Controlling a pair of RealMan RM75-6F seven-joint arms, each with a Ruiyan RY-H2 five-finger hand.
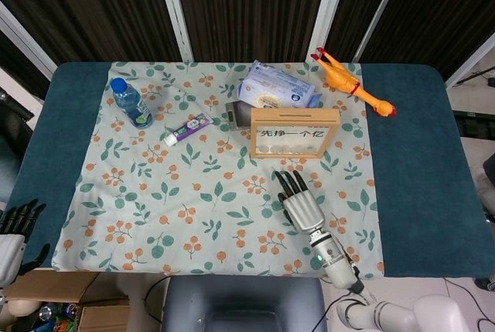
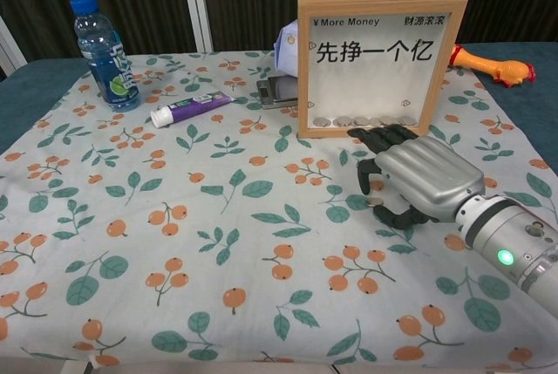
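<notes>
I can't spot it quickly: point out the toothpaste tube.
In the head view the toothpaste tube lies left of centre on the floral cloth, between the water bottle and the wooden coin frame.

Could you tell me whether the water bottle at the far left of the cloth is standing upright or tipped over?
Upright: the water bottle stands on its base on the cloth, blue cap on top.

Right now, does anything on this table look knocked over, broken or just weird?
Nothing looks broken or spilled. The water bottle and the wooden coin frame stand upright. The oddest sight is a rubber chicken lying partly off the floral cloth. The right hand hovers just in front of the frame, holding nothing.
</notes>
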